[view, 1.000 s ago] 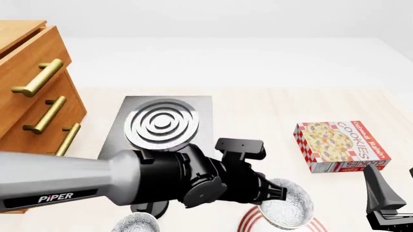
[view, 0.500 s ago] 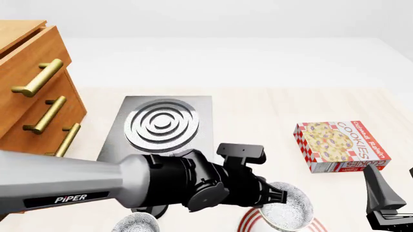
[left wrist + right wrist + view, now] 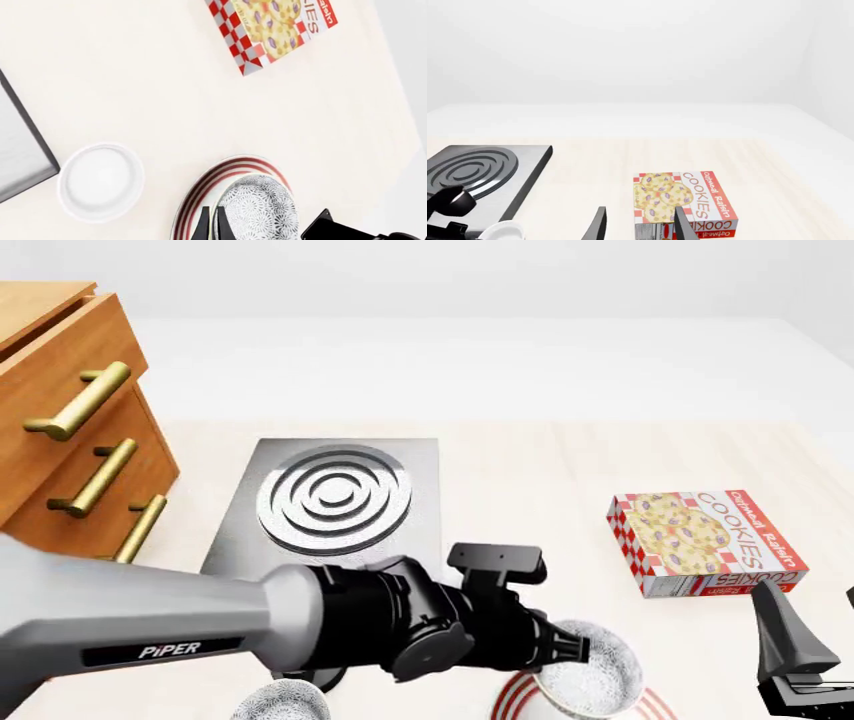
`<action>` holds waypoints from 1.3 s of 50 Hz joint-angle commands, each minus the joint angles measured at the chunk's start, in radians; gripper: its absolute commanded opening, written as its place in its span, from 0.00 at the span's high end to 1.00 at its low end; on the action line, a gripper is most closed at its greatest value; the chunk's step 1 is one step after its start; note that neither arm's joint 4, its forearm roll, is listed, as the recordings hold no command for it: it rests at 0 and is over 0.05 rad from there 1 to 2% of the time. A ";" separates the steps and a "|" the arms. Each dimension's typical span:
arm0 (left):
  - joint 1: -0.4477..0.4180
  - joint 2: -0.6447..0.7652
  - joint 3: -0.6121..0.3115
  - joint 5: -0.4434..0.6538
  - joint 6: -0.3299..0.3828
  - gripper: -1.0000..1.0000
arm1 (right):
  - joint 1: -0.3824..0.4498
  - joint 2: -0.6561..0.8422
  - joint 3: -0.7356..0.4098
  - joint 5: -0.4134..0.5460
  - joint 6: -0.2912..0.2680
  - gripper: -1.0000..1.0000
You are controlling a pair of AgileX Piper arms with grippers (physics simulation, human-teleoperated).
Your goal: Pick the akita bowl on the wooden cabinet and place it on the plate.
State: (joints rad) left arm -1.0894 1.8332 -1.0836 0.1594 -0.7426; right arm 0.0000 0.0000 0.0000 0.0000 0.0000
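Note:
My left gripper (image 3: 212, 221) is shut on the rim of the akita bowl (image 3: 261, 211), a deep black-and-white speckled bowl. The bowl sits low over the plate (image 3: 198, 194), white with red rings; I cannot tell whether they touch. In the front view the bowl (image 3: 590, 677) and the plate (image 3: 511, 701) lie at the bottom edge, partly hidden by the left arm. A second speckled bowl (image 3: 280, 703) lies further left. The wooden cabinet (image 3: 67, 445) stands at the far left. My right gripper (image 3: 640, 225) is open and holds nothing, low at the right (image 3: 801, 665).
A grey burner (image 3: 334, 495) with silver rings lies beside the cabinet. A cookie box (image 3: 705, 542) lies at the right, ahead of the right gripper. A small white ramekin (image 3: 100, 182) sits between the burner and the plate.
The left arm has sunk a little with the bowl, bringing it lower over the plate. The right arm has not moved.

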 commanded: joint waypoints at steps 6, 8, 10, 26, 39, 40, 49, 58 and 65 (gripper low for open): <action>-0.006 0.021 -0.004 -0.009 0.010 1.00 | 0.000 0.000 0.000 0.000 0.000 0.00; -0.006 0.022 -0.004 -0.009 0.012 1.00 | 0.000 0.000 0.000 0.000 0.000 0.00; -0.006 0.022 -0.005 -0.007 0.015 1.00 | 0.000 0.000 0.000 0.000 0.000 0.00; -0.007 0.027 -0.009 -0.004 0.028 1.00 | 0.000 0.000 0.000 0.000 0.000 0.00; -0.015 0.033 -0.014 -0.002 0.031 1.00 | 0.000 0.000 0.000 0.000 0.000 0.00; -0.017 0.032 -0.014 -0.002 0.032 1.00 | 0.000 0.000 0.000 0.000 0.000 0.00; -0.022 0.024 -0.016 -0.005 0.041 1.00 | 0.000 0.000 0.000 0.000 0.000 0.00; -0.119 -0.081 -0.032 0.060 0.055 0.00 | 0.000 0.000 0.000 0.000 0.000 0.00; -0.148 -0.146 -0.062 0.128 0.071 0.00 | 0.000 0.000 0.000 0.000 0.000 0.00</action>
State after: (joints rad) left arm -1.1894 1.7644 -1.1188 0.2224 -0.6873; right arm 0.0000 0.0000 0.0000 0.0000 0.0000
